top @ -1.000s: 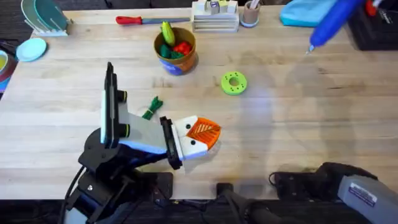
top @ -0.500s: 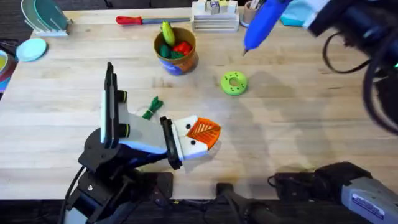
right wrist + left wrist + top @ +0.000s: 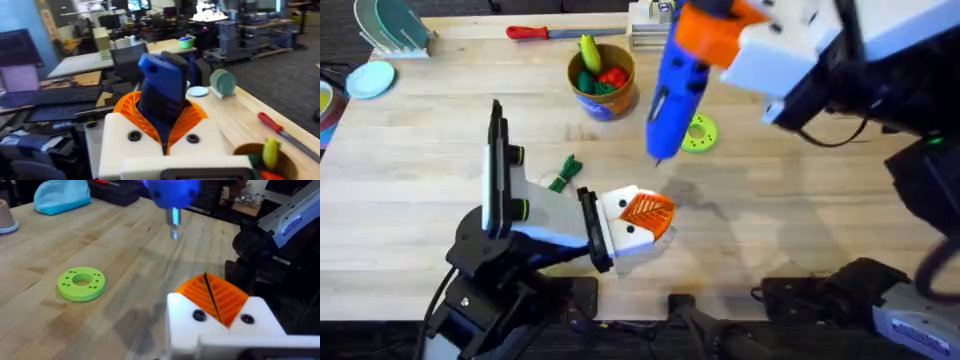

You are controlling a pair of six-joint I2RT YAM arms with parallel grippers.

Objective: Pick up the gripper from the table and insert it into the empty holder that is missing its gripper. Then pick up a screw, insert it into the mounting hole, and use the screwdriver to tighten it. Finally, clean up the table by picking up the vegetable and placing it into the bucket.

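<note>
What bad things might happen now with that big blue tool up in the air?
1. The right gripper holds the screwdriver tilted; its tip hangs short of the holder, so it might miss the screw hole.
2. The green disc lies just beside the tip's path and could get knocked.
3. The vegetable lies close to the left arm, which might push it.

Light wooden butcher-block table (image 3: 800,200): blue tan-rimmed round bucket (image 3: 604,92), flat green ring disc (image 3: 700,133), dark-green leafy toy vegetable (image 3: 563,172), red-handled tool (image 3: 545,32).
</note>
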